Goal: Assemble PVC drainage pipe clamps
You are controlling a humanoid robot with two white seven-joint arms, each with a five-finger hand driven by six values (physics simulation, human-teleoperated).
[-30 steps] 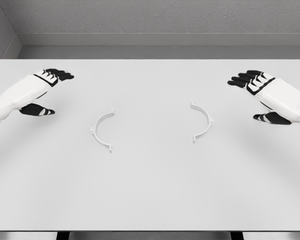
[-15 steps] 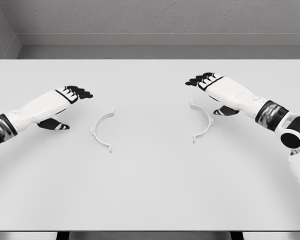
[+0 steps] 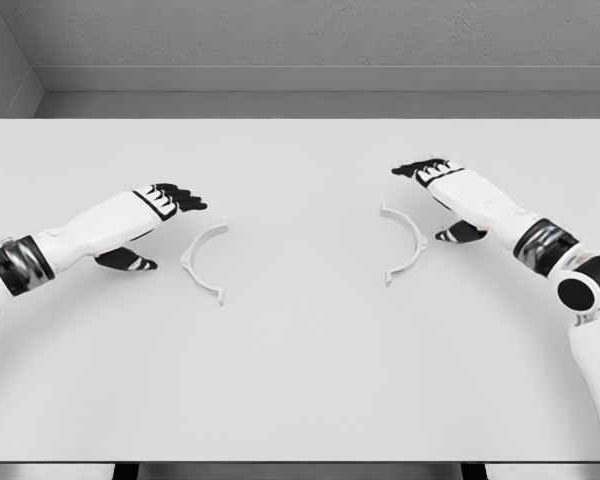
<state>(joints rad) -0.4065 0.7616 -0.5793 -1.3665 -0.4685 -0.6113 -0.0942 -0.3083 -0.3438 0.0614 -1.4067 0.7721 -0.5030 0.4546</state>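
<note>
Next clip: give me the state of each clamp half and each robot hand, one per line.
Left clamp half: flat on the table, ungrasped, opening toward the right.
Right clamp half: flat on the table, ungrasped, opening toward the left, apart from the other half.
Left robot hand: open, holding nothing, just left of the left clamp half.
Right robot hand: open, holding nothing, beside the right clamp half's far end.

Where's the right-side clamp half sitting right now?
In the head view, the right clamp half lies flat on the table, right of centre, just inboard of the right robot hand, apart from the left clamp half.
</note>
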